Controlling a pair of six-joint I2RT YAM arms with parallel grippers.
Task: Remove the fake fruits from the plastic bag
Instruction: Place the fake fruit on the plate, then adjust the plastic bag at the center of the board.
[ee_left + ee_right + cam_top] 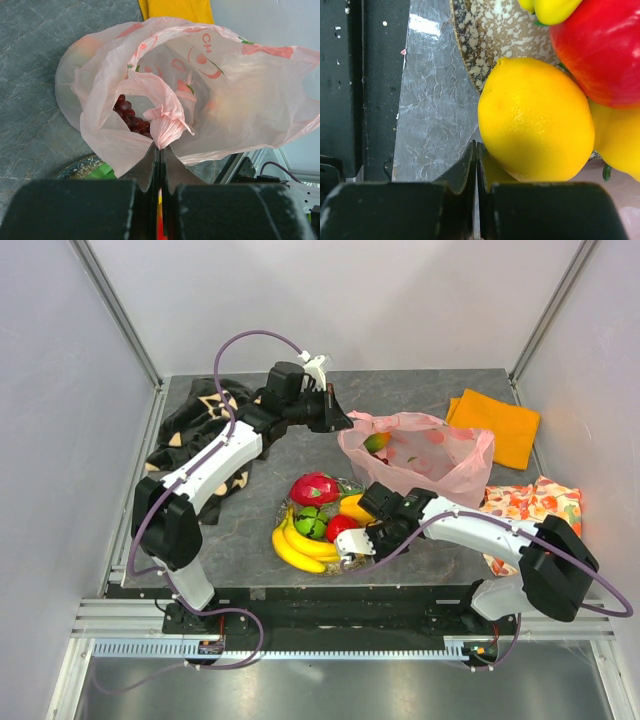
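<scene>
The pink plastic bag [425, 455] lies at the back right, its mouth facing up. My left gripper [335, 420] is shut on a bunched fold of the bag's rim [167, 125], fingertips pinched together [160, 146]. Dark purple grapes [129, 117] show inside the bag, and a yellow-orange fruit [377, 442] lies at its mouth. On the glitter plate [490, 35] sit the dragon fruit [313, 488], banana bunch [298, 545], green ball [310, 523], red apple [340, 527] and a yellow fruit [535, 120]. My right gripper [476, 145] is shut and empty, its tips beside the yellow fruit.
An orange cloth [495, 425] lies at the back right and a floral cloth [530, 502] at the right, under my right arm. A dark patterned cloth [195, 430] lies at the left. The table's black front rail [350, 85] is close to my right gripper.
</scene>
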